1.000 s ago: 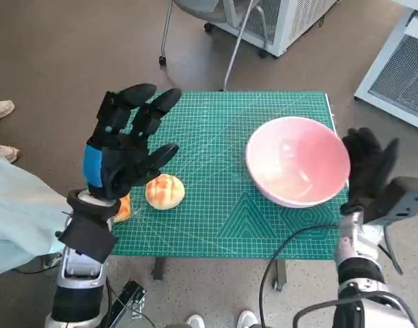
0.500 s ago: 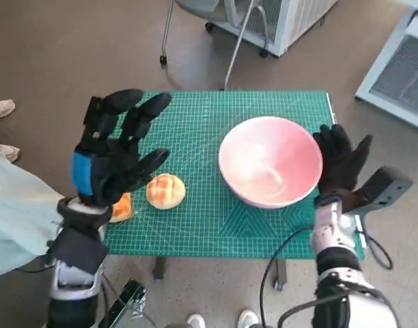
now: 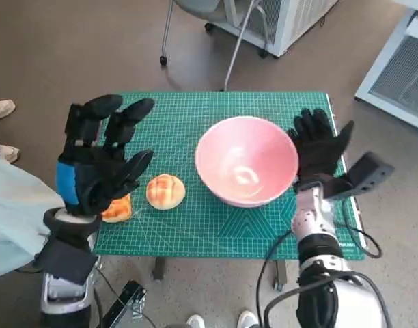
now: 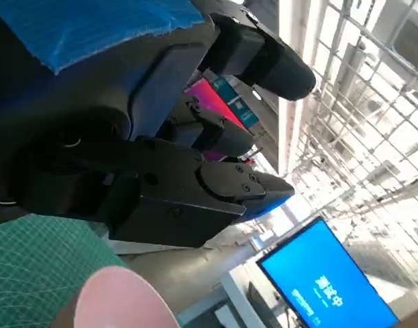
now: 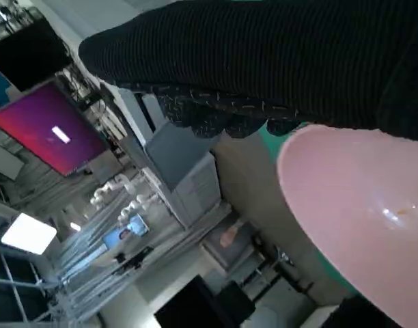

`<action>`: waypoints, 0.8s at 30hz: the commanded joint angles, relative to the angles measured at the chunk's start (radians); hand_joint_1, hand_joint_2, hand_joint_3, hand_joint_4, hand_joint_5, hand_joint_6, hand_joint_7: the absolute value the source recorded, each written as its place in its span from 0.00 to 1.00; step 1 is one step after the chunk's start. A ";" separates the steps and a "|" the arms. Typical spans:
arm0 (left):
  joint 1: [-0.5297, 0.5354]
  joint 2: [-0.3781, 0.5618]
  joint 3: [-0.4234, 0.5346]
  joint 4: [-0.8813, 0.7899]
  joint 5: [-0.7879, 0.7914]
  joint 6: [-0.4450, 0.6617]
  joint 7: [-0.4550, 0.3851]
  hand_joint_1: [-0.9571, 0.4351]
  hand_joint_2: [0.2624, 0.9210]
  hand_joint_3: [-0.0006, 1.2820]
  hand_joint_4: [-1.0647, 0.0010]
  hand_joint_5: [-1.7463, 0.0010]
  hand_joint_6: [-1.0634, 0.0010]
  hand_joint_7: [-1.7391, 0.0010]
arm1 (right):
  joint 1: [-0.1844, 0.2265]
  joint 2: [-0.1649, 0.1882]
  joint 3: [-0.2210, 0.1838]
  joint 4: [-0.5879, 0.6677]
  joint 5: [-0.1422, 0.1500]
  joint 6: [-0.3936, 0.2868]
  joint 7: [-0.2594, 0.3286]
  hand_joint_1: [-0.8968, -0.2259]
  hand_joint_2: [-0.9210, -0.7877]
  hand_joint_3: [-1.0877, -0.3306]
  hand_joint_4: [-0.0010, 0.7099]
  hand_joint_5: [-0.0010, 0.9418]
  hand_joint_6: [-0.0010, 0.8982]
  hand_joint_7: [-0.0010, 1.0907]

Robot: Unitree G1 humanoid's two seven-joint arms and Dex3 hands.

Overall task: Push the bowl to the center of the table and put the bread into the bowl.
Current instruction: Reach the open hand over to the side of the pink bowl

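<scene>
One pink bowl [image 3: 246, 159] sits near mid-table on the green mat [image 3: 216, 225]. The right hand [image 3: 319, 147], fingers spread and holding nothing, presses flat against its right side. Two bread items lie left of the bowl: a round bun [image 3: 165, 190] and an orange piece [image 3: 117, 209]. The left hand [image 3: 100, 162] hovers above them, fingers apart and empty.

The left hand [image 3: 98, 167] hangs raised above the table's [image 3: 195, 225] left end, fingers spread, holding nothing. The right hand [image 3: 317, 150] is held level at the table's right end, fingers fanned apart.
</scene>
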 commanded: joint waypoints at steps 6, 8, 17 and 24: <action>0.054 0.002 0.033 -0.020 -0.014 -0.016 0.018 0.58 0.93 0.21 0.78 0.62 0.85 0.47 | -0.020 0.035 0.006 0.024 -0.012 0.041 -0.022 0.62 0.00 0.36 0.38 0.02 0.09 0.63; 0.063 0.003 0.039 -0.019 -0.017 -0.019 0.018 0.58 0.95 0.19 0.77 0.63 0.85 0.47 | -0.023 0.038 0.008 0.024 -0.015 0.043 -0.021 0.61 0.00 0.38 0.39 0.02 0.10 0.63; 0.118 0.041 0.086 -0.022 -0.002 -0.046 0.009 0.58 1.00 0.14 0.72 0.68 0.81 0.53 | -0.024 0.025 0.041 0.018 -0.053 0.029 -0.010 0.60 0.00 0.44 0.39 0.02 0.14 0.63; 0.173 0.223 0.193 0.009 0.084 -0.094 -0.037 0.58 1.00 0.11 0.65 0.78 0.74 0.60 | -0.026 -0.012 0.131 -0.010 -0.148 -0.061 -0.006 0.59 0.00 0.43 0.41 0.02 0.11 0.62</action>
